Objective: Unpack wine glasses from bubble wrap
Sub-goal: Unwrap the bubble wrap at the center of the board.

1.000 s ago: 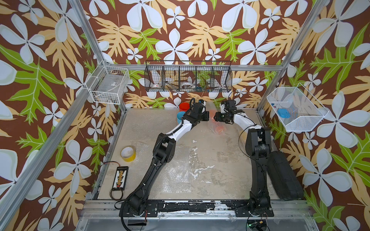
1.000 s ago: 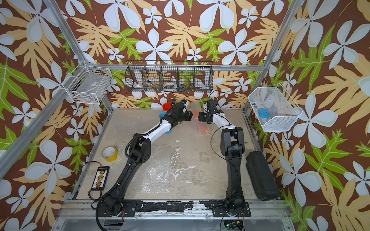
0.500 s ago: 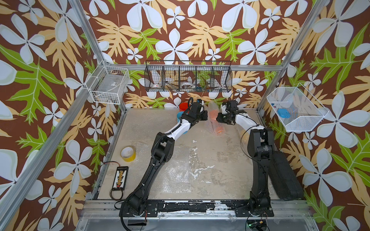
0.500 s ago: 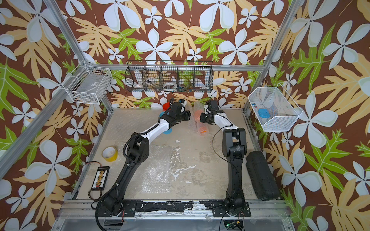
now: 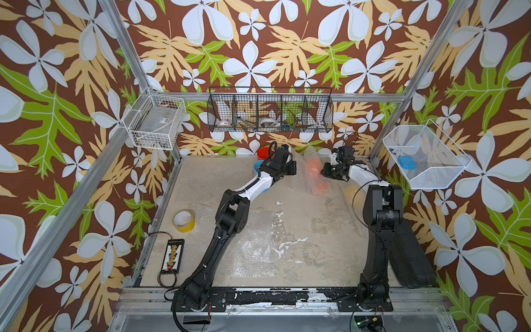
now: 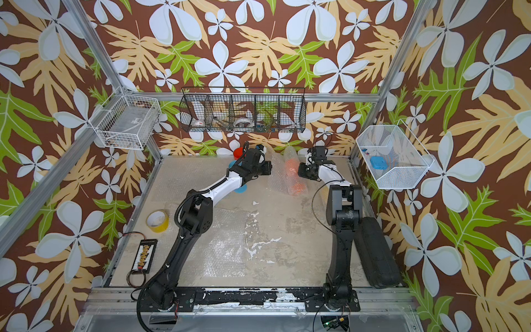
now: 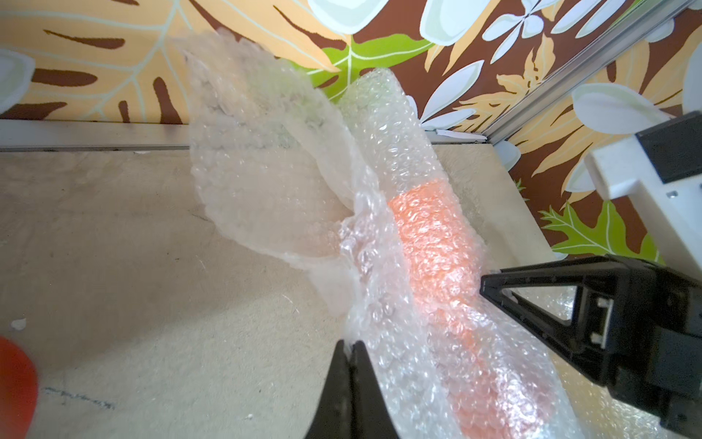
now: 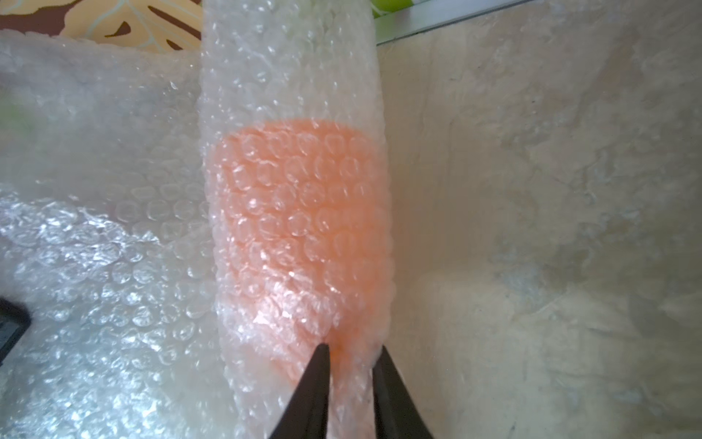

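Orange goblet: wrapped inside a bubble wrap tube at the far part of the bench, between the two grippers.
Long axis: runs from the back wall toward the robot's base, with the near end slanting slightly to the right, in both top views.
Pointing: bowl mouth toward the back wall, foot toward the base.
Left gripper: clenched on the edge of the loose flap beside the tube, probably placed there to hold the sheet back and unroll it.
Right gripper: pinching the tube just below the bowl, where the wrap narrows round the stem. It is moving right and taking the wrapped goblet with it, away from the left gripper.
Contact with bench: cannot tell whether the tube lies flat or is raised at its far end.
Red goblet: unwrapped, by the back wall, just beyond the left arm.
Risk: thin wrap could tear at the pinch rather than peel.
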Robot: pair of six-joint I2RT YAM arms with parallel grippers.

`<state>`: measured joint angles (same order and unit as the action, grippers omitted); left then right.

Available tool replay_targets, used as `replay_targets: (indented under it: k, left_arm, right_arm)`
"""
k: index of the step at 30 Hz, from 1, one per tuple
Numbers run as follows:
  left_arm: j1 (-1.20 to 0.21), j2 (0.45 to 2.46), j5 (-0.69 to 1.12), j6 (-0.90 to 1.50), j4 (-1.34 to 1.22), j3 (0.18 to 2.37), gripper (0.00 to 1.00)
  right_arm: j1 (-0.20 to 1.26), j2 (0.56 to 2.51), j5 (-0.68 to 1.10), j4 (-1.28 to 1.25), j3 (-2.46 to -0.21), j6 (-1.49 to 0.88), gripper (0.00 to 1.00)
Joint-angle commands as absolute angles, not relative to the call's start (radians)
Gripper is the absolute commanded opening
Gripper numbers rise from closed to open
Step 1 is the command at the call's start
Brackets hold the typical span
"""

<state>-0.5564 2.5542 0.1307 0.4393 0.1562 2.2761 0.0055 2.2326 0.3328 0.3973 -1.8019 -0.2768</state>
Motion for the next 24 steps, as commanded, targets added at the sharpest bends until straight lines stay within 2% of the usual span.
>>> replay_targets:
  k: [1,11,20,21,22,24]
  left_arm:
    - [-0.554,2.536,0.096,0.416,0.167,2.273,0.00]
    - [-0.549,2.511,0.049,0.407,0.198,2.260,0.00]
    - [-0.549,2.489,0.061,0.405,0.195,2.232,0.00]
    - [-0.549,2.486,0.068,0.406,0.196,2.229,0.05]
    - [-0.550,2.484,0.072,0.408,0.196,2.228,0.17]
    - [-0.550,2.477,0.091,0.416,0.195,2.225,0.20]
  right_arm:
    - [0.000,2.219,0.341,0.380,-1.789,-0.276,0.22]
    - [-0.040,2.205,0.348,0.359,-1.761,-0.296,0.23]
    - [-0.041,2.185,0.359,0.369,-1.770,-0.287,0.31]
    - [-0.041,2.174,0.371,0.363,-1.761,-0.288,0.33]
    - [-0.038,2.164,0.381,0.356,-1.752,-0.288,0.34]
    - [-0.033,2.137,0.378,0.345,-1.724,-0.285,0.35]
